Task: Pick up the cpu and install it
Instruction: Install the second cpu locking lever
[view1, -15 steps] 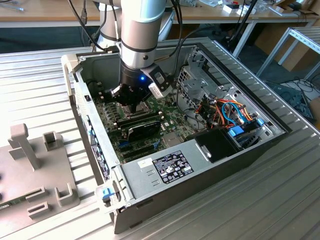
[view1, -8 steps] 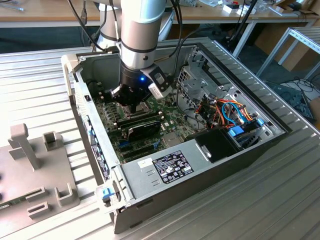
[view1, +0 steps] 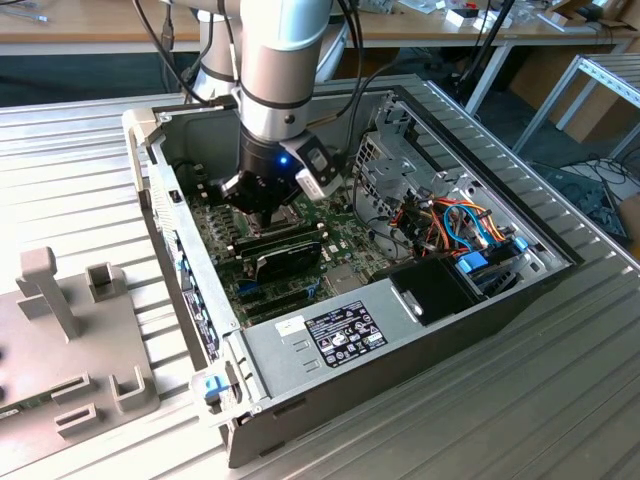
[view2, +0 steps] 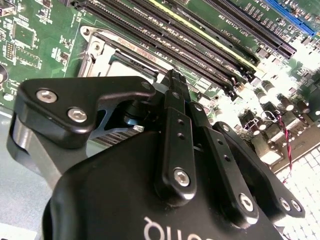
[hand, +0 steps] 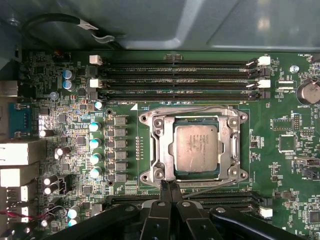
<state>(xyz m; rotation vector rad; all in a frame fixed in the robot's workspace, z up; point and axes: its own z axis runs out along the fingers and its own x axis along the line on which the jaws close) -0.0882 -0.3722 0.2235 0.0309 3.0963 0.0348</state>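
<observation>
Cpu (hand: 196, 148) sits in the socket (hand: 194, 146) mid-motherboard (hand: 280, 165), retention frame down around it. Gripper (hand: 170, 187) fingers pressed together, empty, just beside the socket's edge. Risk: an unseated chip bends pins if pressed.

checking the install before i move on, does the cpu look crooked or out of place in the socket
Nothing stands out. In the first wrist view the cpu lies flat and square inside the metal retention frame, its edges parallel to the frame's. The gripper sits just off the frame's edge with its fingertips together, holding nothing.
</observation>
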